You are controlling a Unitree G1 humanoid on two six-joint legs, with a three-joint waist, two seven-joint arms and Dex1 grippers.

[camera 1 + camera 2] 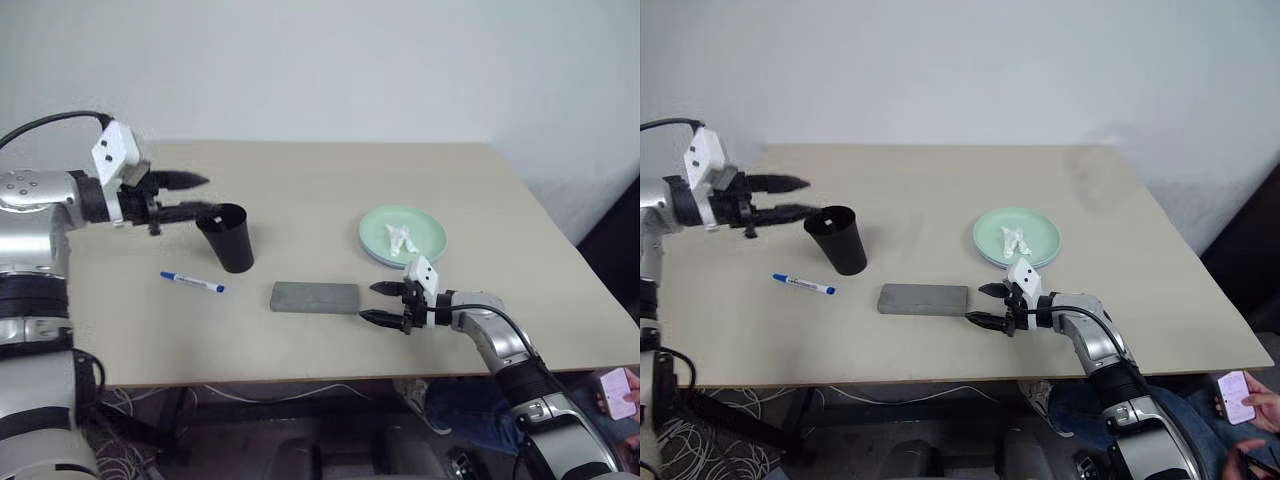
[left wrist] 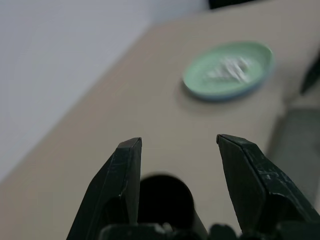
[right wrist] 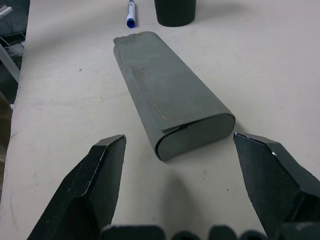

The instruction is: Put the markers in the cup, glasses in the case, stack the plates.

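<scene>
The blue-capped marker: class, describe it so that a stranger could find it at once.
Start at the beige table and find the black cup. The marker lies flat beside it, toward the near edge, apart from the grey case. It is the sole thin white stick there.

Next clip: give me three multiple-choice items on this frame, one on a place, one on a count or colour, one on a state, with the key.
1. Where does the grey case lie?
A. on the plate
B. between the marker and the right gripper
C. inside the cup

2. How many markers lie on the table?
A. one
B. two
C. three

3. How is the right gripper?
A. shut on the case
B. shut on a marker
C. open, holding nothing

Key: 1 B, the marker is on one side and the gripper at the case's other end; 2 A, a single blue-capped marker; 3 C, fingers apart just short of the case.
</scene>
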